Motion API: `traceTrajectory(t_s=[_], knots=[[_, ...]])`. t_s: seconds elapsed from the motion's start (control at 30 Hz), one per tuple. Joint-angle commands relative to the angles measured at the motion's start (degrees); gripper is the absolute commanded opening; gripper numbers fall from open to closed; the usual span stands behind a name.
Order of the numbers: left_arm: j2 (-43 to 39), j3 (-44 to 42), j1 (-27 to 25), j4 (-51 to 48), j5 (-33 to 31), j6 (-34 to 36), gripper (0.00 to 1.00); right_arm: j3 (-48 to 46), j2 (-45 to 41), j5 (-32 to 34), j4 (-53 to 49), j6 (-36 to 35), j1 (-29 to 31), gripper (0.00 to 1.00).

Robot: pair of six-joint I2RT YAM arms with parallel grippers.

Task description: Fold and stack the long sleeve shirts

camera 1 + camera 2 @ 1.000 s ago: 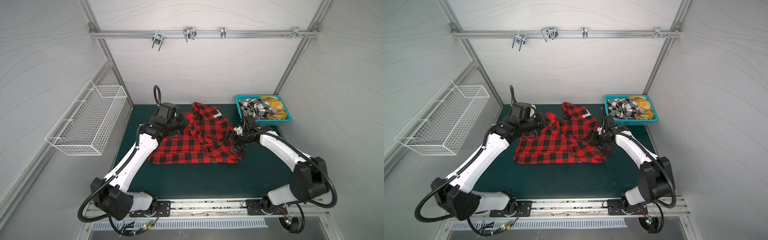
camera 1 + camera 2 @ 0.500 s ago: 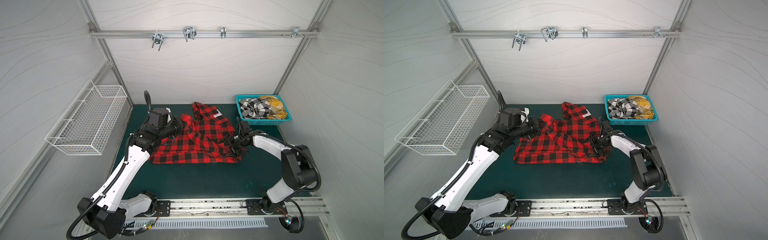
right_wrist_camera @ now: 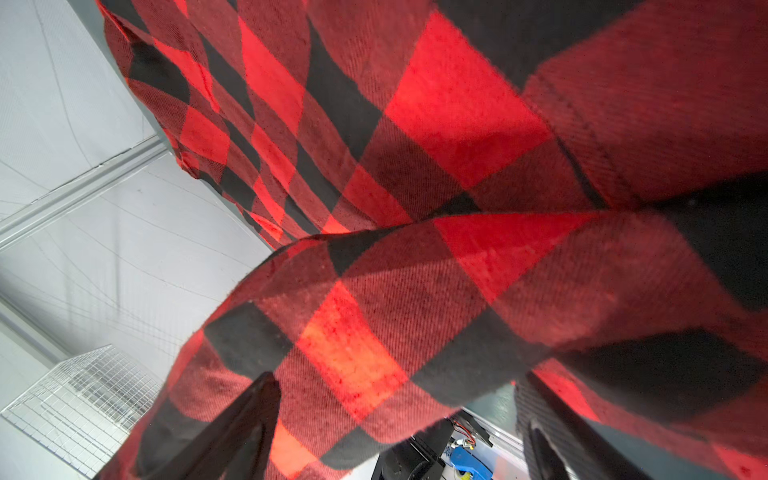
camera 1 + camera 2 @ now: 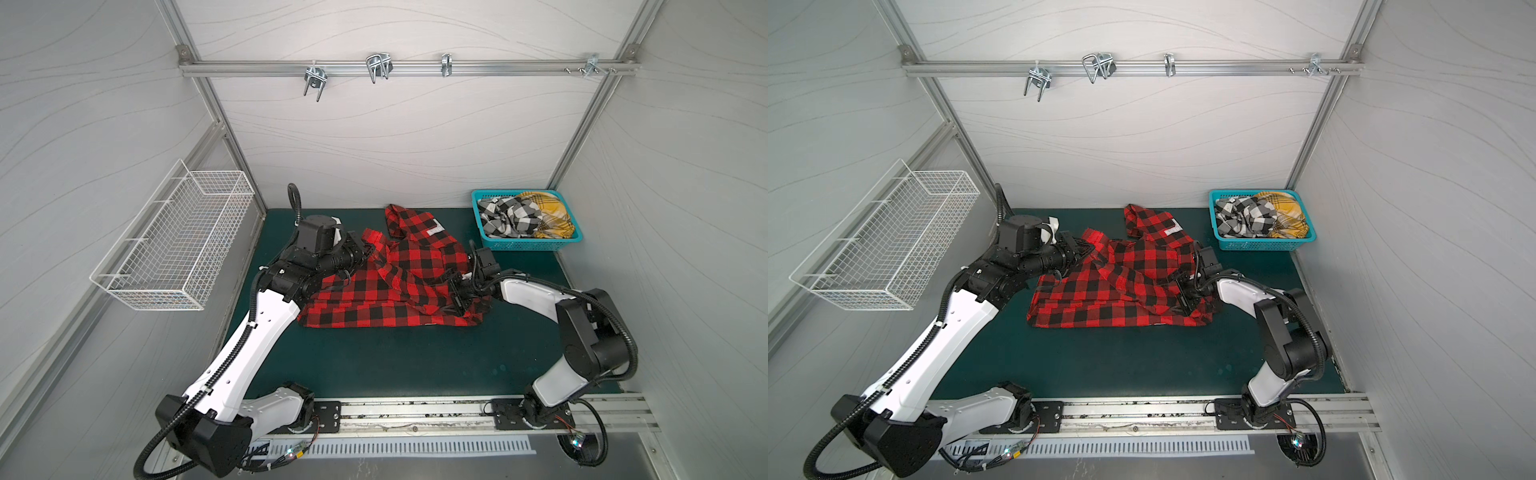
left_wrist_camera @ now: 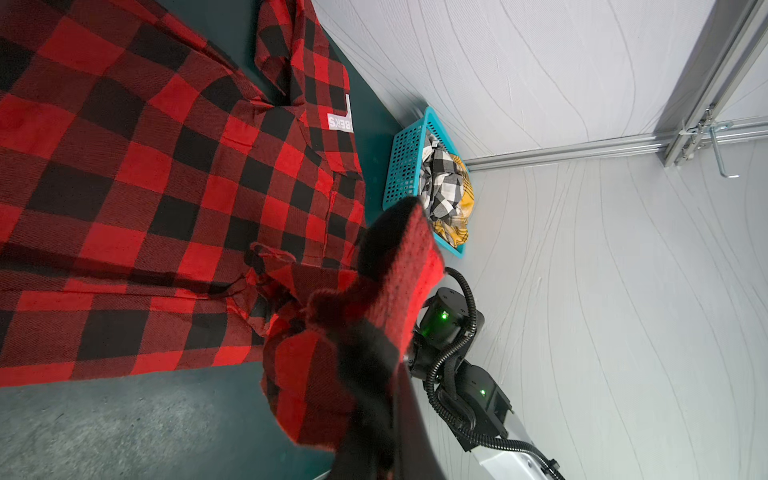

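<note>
The red-and-black check shirt (image 4: 399, 286) lies spread and partly folded on the green mat (image 4: 395, 361) in both top views, with its white label (image 4: 436, 230) near the collar. My left gripper (image 4: 366, 250) is shut on a lifted edge of the red-and-black shirt at its far left corner; in the left wrist view the cloth (image 5: 365, 316) drapes over the left gripper (image 5: 386, 399). My right gripper (image 4: 457, 293) stands open at the shirt's right side, its fingers (image 3: 249, 415) wide apart with a fold of the shirt (image 3: 374, 324) lying between them. The black-and-white shirt (image 4: 509, 216) and the yellow shirt (image 4: 548, 216) sit crumpled in the teal basket (image 4: 528, 246).
The teal basket (image 4: 1262, 245) stands at the mat's back right corner. A white wire basket (image 4: 174, 241) hangs on the left wall. Metal hooks (image 4: 376, 68) hang from the rail on the back wall. Bare mat lies in front of the shirt.
My left arm has swung outward to the left, still holding the shirt's far left edge. My right arm has folded in and lowered, its gripper shifting slightly forward along the shirt's right side.
</note>
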Motion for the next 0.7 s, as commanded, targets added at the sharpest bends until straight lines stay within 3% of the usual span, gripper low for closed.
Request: traceTrajectory(t_s=[0.0,0.37,0.67], knots=[[-0.76,3.46,0.43,3.98,1.47,-3.10,0.00,-1.20,1.45,1.40,1.93,3.32,-0.70,0.89],[0.77,7.07,0.43,5.11,1.55,-4.77,0.00,-2.70,0.81,2.24,3.22,3.70,-2.25,0.89],[-0.08,4.35,1.42,3.43,1.29,-3.48,0.00,-2.22,-0.50,3.57,-0.21,1.37,-3.91,0.78]])
